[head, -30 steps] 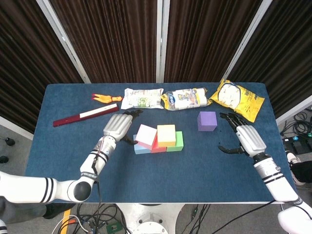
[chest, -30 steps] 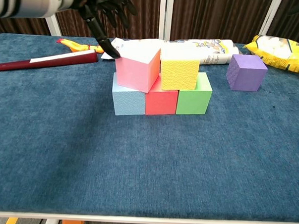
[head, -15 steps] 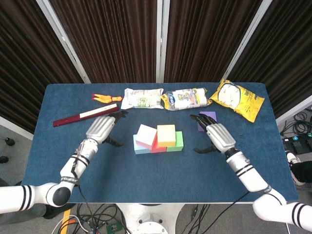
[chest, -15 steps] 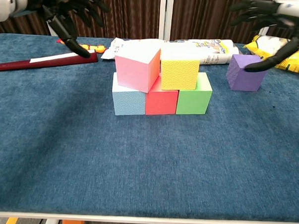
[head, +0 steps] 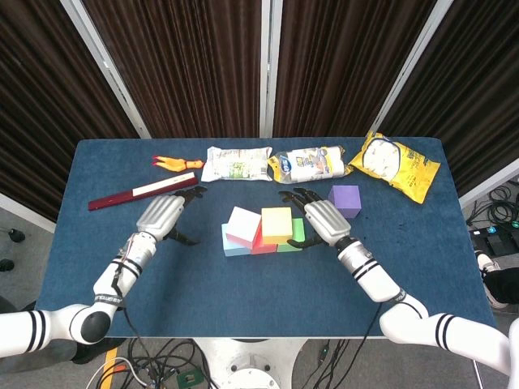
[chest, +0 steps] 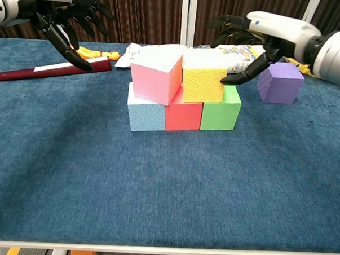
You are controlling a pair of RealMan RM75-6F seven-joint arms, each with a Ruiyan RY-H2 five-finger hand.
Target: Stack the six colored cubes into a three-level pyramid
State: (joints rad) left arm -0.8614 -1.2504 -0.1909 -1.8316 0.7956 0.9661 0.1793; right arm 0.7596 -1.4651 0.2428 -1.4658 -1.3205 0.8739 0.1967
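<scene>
At frame center the right hand (head: 322, 217) has swung in from the purple cube (head: 345, 200) to the yellow cube (head: 276, 224), fingers spread wide, empty. Left of the stack, the left hand (head: 161, 215) has pulled slightly further away, also splayed and empty. Atop the blue cube (chest: 146, 114) and red cube (chest: 183, 115), the pink cube (chest: 156, 79) sits skewed; the green cube (chest: 221, 111) completes the counter (chest: 167, 184) row.

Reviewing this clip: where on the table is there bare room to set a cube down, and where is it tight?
The widest bare cloth is the near half of the table, in front of the light blue cube, red cube and green cube. Also free: the left side below the red bar. Crowded: the back row of snack bags, and between the right hand and purple cube.
</scene>
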